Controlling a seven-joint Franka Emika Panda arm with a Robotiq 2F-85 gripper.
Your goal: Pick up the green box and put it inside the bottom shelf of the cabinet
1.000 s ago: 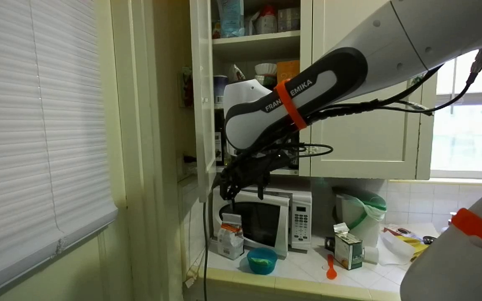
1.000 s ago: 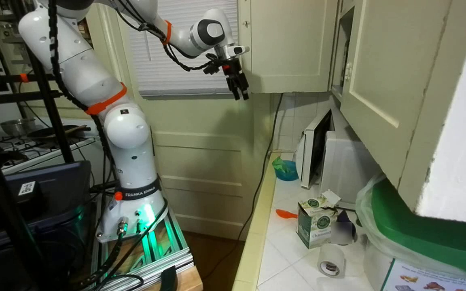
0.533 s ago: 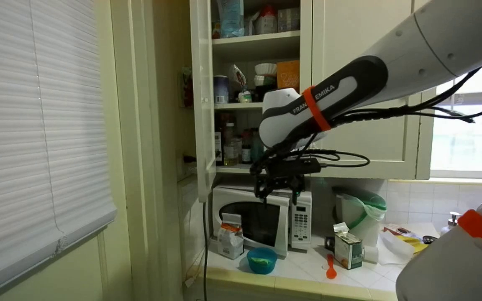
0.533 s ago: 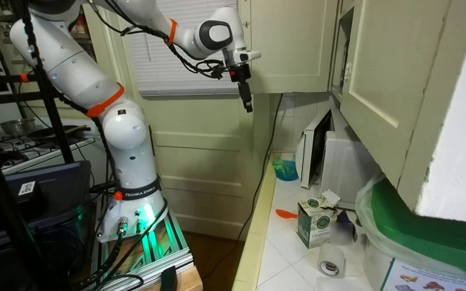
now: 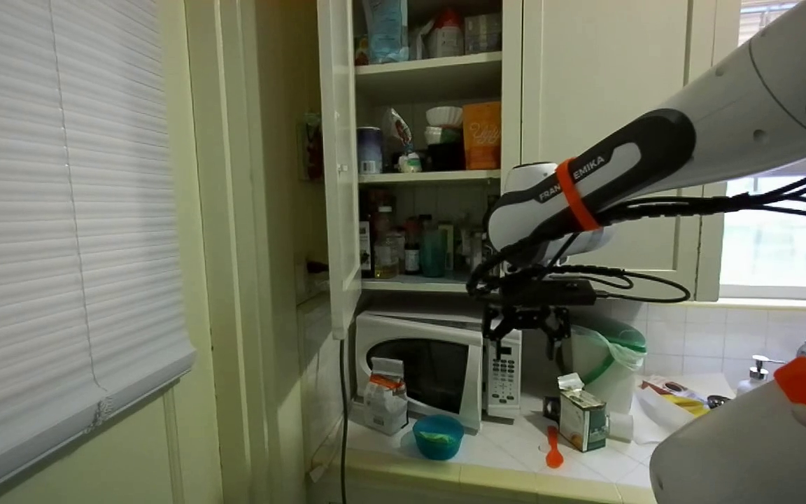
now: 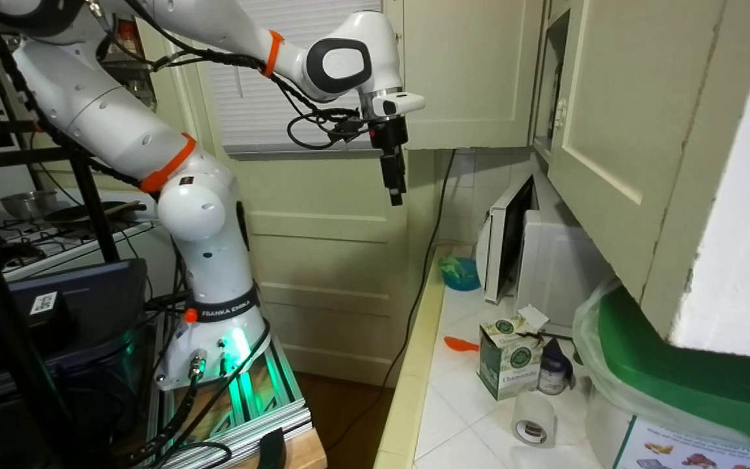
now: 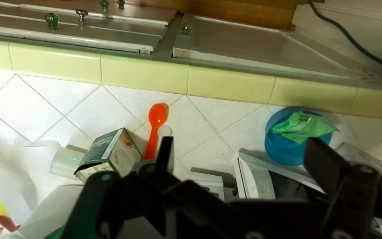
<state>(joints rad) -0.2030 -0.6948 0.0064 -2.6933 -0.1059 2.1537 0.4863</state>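
The green box (image 5: 583, 420), a small green and white tea carton with a torn open top flap, stands on the tiled counter in both exterior views (image 6: 510, 358). It also shows in the wrist view (image 7: 109, 154), left of the fingers. My gripper (image 5: 526, 350) is open and empty, high above the counter; it also shows in an exterior view (image 6: 396, 195) and in the wrist view (image 7: 240, 146). In an exterior view it appears above and left of the box. The bottom shelf of the cabinet (image 5: 413, 283) holds bottles and jars behind an open door; the arm hides its right end.
A white microwave (image 5: 504, 371) with its door ajar stands under the cabinet. A teal bowl (image 5: 438, 437), a white bag (image 5: 385, 402), an orange spoon (image 5: 553, 448), a tape roll (image 6: 534, 420) and a large green-lidded bin (image 6: 687, 365) are on the counter. The cabinet door (image 5: 340, 168) juts out.
My gripper has moved away from the cabinet, rightward and down in an exterior view, and has turned. The bottom shelf is now mostly uncovered. The green box has not moved.
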